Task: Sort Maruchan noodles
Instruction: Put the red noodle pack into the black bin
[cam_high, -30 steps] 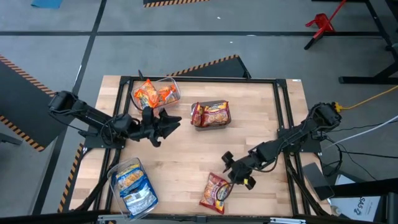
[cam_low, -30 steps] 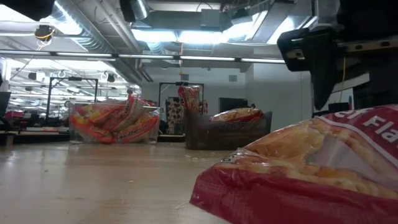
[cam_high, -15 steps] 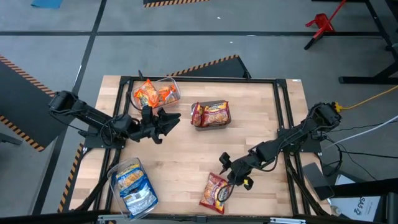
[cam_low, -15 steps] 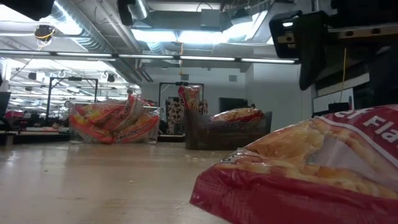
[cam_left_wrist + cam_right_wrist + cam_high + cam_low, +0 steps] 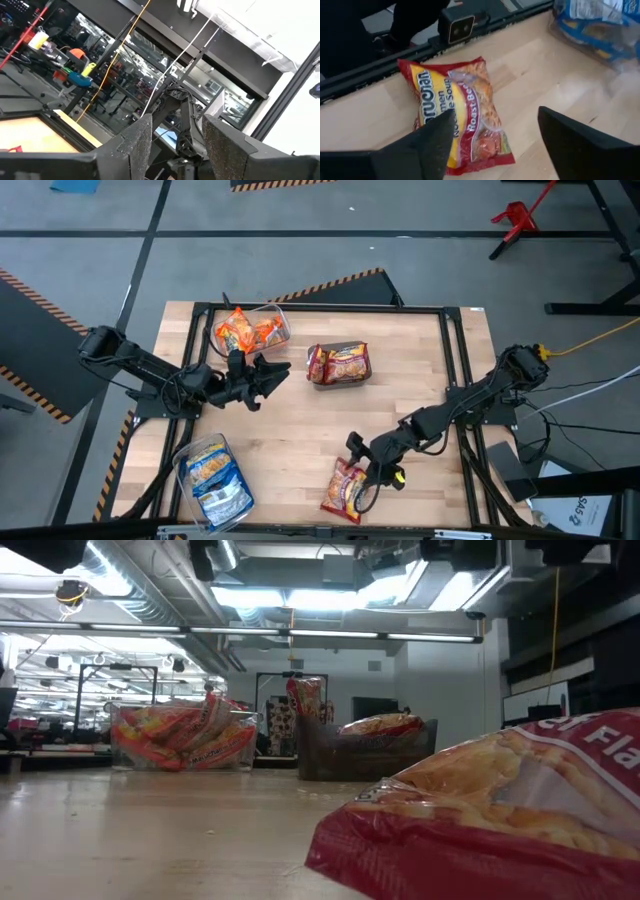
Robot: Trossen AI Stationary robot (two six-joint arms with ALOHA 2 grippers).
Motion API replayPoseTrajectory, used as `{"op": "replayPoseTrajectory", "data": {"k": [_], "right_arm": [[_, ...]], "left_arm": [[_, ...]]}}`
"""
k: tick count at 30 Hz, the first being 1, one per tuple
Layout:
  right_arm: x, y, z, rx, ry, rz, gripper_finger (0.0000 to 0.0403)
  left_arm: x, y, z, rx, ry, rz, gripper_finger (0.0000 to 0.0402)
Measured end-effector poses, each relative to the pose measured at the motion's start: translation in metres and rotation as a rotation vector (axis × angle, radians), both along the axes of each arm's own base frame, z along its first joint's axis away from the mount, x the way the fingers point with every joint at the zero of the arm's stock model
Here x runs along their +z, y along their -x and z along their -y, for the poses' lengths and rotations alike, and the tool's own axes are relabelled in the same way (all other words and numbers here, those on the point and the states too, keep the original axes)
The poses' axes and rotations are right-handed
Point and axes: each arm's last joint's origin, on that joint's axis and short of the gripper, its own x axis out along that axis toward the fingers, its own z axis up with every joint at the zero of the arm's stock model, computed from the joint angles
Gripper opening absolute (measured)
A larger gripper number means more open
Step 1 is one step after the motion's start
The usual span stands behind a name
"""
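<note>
A red Maruchan packet (image 5: 347, 488) lies flat on the table near its near edge; it fills the low view's right foreground (image 5: 500, 810) and shows in the right wrist view (image 5: 455, 115). My right gripper (image 5: 362, 463) (image 5: 505, 150) hovers open just over its far right end, touching nothing. My left gripper (image 5: 272, 380) (image 5: 180, 145) waits open above the table's left half, beside the bin of orange packets (image 5: 250, 330), with its fingers pointing up into the room.
Three bins stand on the table: orange packets at the far left (image 5: 180, 735), red packets at the far middle (image 5: 338, 364) (image 5: 365, 745), blue-and-white packets at the near left corner (image 5: 213, 480) (image 5: 600, 25). Bare wood lies between them.
My right gripper has moved toward the table's left and slightly toward its near edge, closing in over the red packet; in the low view it has passed up out of the picture. The packet and my left arm have stayed still.
</note>
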Motion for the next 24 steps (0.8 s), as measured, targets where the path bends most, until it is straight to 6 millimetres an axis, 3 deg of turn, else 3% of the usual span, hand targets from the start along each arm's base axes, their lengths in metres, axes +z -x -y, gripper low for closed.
{"op": "replayPoseTrajectory", "data": {"k": [7, 11, 18, 24], "right_arm": [[-0.017, -0.003, 0.000, -0.008, 0.075, -0.049, 0.0336], [-0.025, -0.004, -0.002, 0.060, 0.061, -0.080, 0.0335], [-0.018, -0.015, 0.009, 0.050, -0.004, -0.019, 0.0317], [-0.018, -0.015, 0.007, 0.036, -0.038, -0.042, 0.0325]], "left_arm": [[0.000, 0.000, 0.000, 0.012, -0.027, -0.012, 0.0167], [0.000, 0.000, 0.000, 0.028, -0.020, -0.014, 0.0167], [0.000, 0.000, -0.009, 0.133, 0.017, -0.020, 0.0167], [0.000, -0.001, -0.014, 0.154, 0.014, -0.021, 0.0167]]}}
